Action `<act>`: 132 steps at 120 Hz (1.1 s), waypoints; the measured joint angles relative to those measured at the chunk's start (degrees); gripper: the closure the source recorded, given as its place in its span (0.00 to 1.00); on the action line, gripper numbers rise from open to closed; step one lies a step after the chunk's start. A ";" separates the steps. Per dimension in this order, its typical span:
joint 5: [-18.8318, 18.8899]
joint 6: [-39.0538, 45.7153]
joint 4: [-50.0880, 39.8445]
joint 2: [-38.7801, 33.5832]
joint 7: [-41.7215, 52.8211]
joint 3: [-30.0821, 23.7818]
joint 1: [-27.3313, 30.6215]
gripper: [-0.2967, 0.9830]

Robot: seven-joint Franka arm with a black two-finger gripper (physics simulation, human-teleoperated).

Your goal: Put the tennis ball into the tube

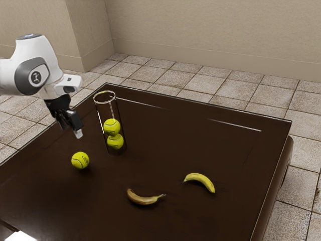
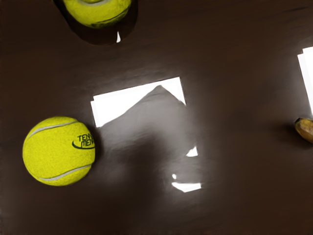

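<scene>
Exterior view: the fingers (image 1: 71, 130), parted and empty, hang above the table (image 1: 165, 155) beside the tube (image 1: 105, 103) — free, I judge, to take the loose tennis ball (image 1: 80, 160), which rests near the tube's base. The upright tube's wall keeps two balls (image 1: 113, 133) stacked, its mouth upward — ready for another from above. Well apart from it lie two bananas (image 1: 200, 181).
</scene>
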 joint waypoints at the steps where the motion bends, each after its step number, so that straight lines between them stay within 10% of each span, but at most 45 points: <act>1: 0.00 0.00 0.00 0.02 0.05 0.00 0.03 0.25; 86: -0.23 -1.87 -1.47 -0.39 2.76 -1.05 3.21 0.25; 132: -5.49 7.07 2.20 19.61 3.41 -2.50 10.37 0.25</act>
